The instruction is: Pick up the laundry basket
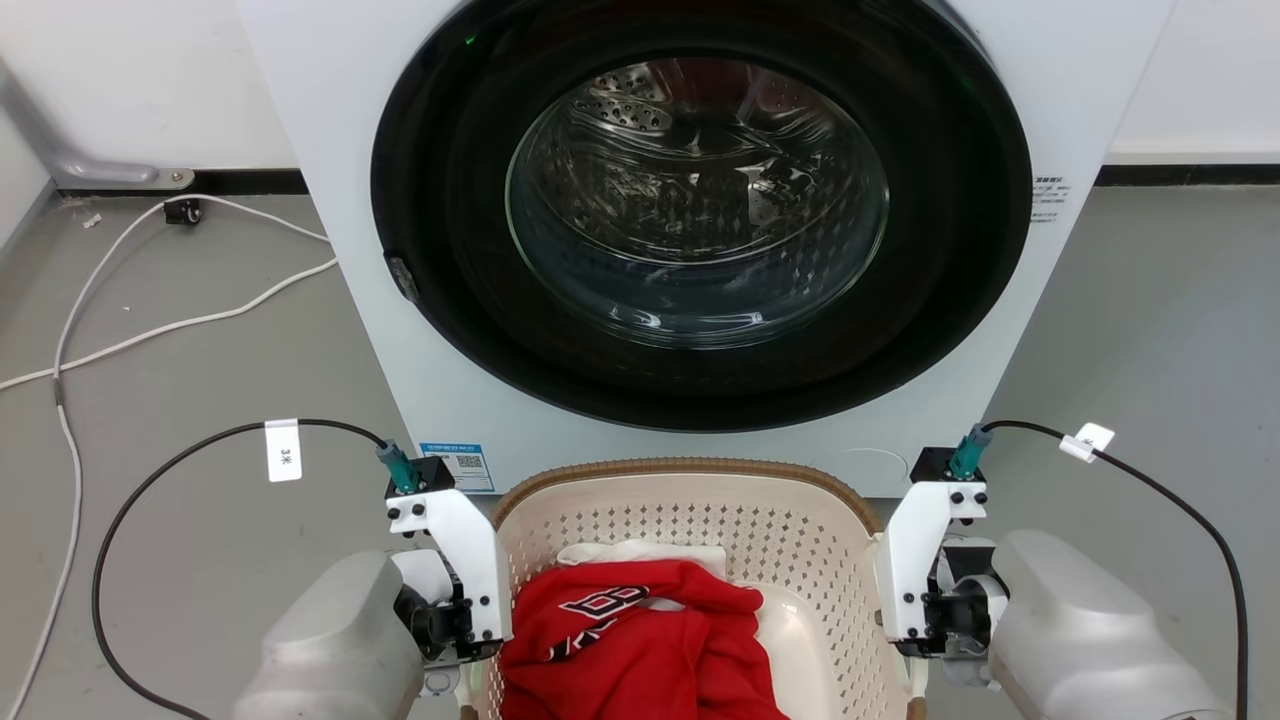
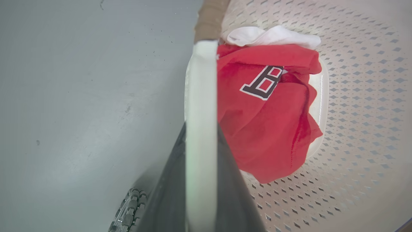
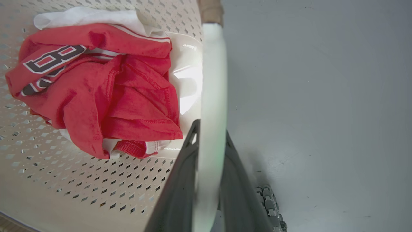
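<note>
Grey floor (image 1: pixel 1150 330). Laundry basket (image 1: pixel 690 466) just in front of washing machine (image 1: pixel 320 100), red jersey (image 1: pixel 640 640) inside. Left gripper (image 2: pixel 201 129) pinching left handle (image 2: pixel 201 80), right gripper (image 3: pixel 210 129) pinching right handle (image 3: pixel 214 64); opposite grips, likely for level two-armed lift.

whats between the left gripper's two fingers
The white plastic side handle of the cream perforated laundry basket runs between the left gripper's dark fingers, one finger on each side, seen in the left wrist view.

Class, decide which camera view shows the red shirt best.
Right wrist view: the whole shirt lies unobstructed. The head view crops its lower part; the left wrist view has the handle covering its edge.
</note>
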